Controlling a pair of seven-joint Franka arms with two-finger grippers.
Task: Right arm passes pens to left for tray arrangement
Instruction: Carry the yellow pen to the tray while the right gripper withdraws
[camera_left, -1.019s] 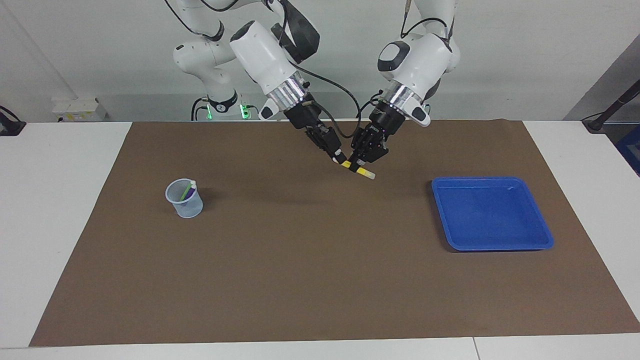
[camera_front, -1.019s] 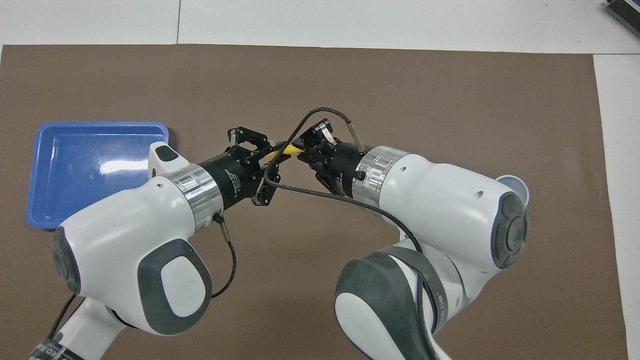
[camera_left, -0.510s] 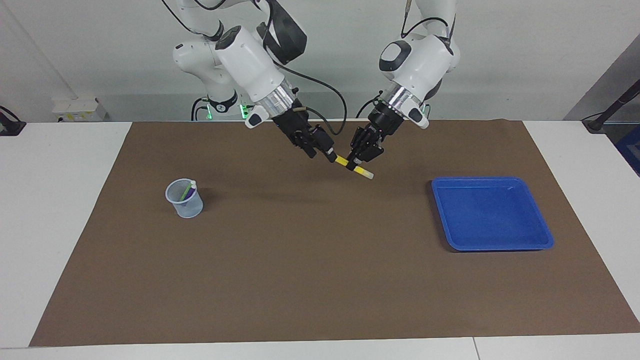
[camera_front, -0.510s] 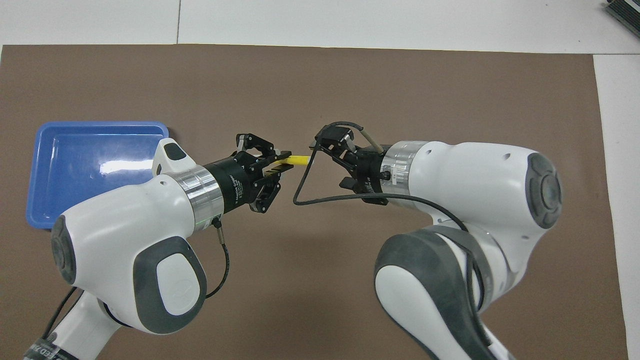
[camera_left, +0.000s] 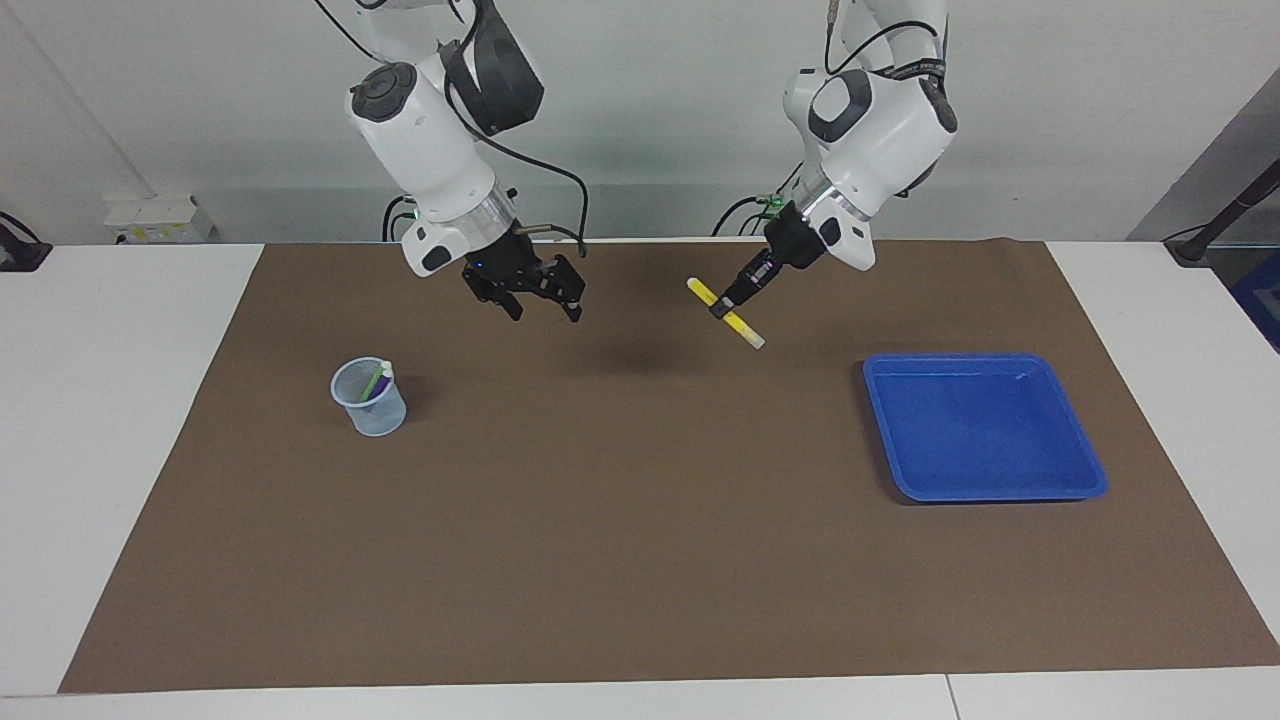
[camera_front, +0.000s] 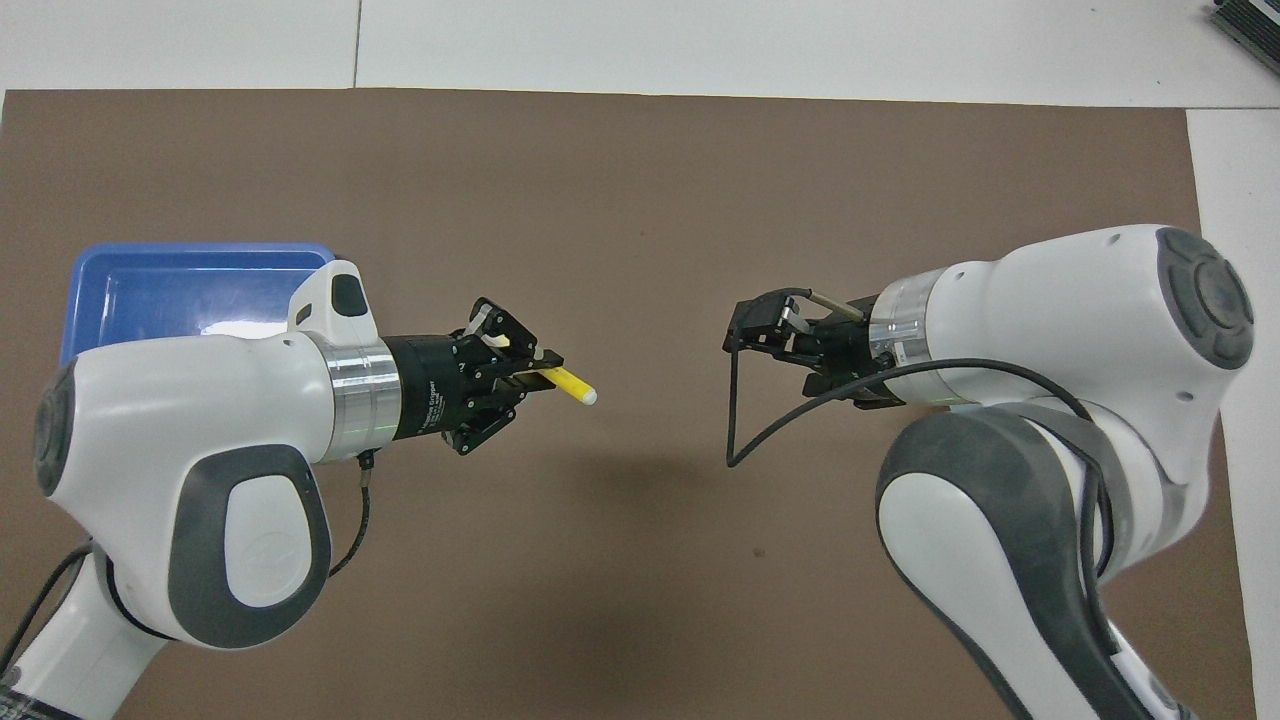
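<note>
The left gripper (camera_left: 724, 309) is clamped on the slim yellow marker pen with a whitish end (camera_left: 727, 314), holding it tilted in the air over the brown mat (camera_left: 640, 560) that covers the worktop, between the mat's middle and the shallow bright-blue rectangular plastic tray (camera_left: 1090, 488) at the left arm's end. The right gripper (camera_left: 540, 303) hangs empty with its fingers spread wide, over the mat on the way toward the small pale-blue translucent mesh cup (camera_left: 370, 412), where the green pen (camera_left: 372, 382) and the purple pen (camera_left: 384, 390) stand.

The grip sits near the pen's middle (a fair hold), yet the pen is slim and slanted; a quick swing toward the tray might let it pivot or slip between the fingers. Released from too high, it would likely bounce or roll over the low rim. The tray looks empty, so the first pen can lie anywhere.

A second ago both grippers met on the yellow pen above the mat's middle. Since then the right one has let go and drawn back toward the cup's end, and the left has carried the pen a little toward the tray.
</note>
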